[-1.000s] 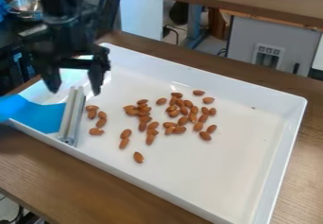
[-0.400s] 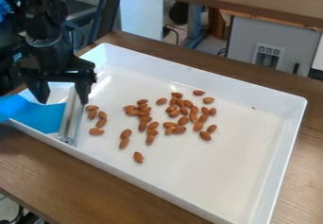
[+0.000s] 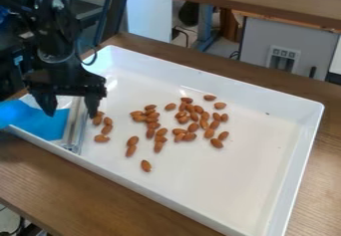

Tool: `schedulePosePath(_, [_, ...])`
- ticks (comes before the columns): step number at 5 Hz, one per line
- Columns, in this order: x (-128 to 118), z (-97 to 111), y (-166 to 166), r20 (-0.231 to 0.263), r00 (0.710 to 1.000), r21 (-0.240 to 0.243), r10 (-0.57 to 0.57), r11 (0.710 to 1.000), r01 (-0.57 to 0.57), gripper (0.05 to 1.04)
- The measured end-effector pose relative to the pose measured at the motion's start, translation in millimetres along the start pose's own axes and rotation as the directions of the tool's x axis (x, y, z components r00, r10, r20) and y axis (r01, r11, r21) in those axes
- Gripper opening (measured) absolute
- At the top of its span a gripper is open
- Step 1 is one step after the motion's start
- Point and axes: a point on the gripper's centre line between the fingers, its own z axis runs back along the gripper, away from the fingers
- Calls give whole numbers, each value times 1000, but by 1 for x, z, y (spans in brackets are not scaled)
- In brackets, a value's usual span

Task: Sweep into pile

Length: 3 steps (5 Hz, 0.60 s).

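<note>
Gripper (image 3: 71, 109) is spread wide over sweeper (image 3: 75, 124), a few almonds (image 3: 101, 139) lie just beside it, others scattered farther from it across tray (image 3: 246, 180).

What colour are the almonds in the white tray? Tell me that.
Reddish brown: the almonds show best in the camera view.

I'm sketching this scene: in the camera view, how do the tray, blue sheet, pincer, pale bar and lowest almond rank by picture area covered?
Largest to smallest:
1. Tray
2. Blue sheet and pincer, too close to rank
3. Pale bar, slimmer and partly hidden
4. Lowest almond
</note>
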Motion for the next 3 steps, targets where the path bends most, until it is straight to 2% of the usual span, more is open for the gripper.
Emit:
schedulePosePath(1, [-3, -10, -4, -14, 1000, 9, -3, 1000, 3, 969])
schedulePosePath(3, [-9, -11, -13, -18, 1000, 5, -16, 1000, 16, 394])
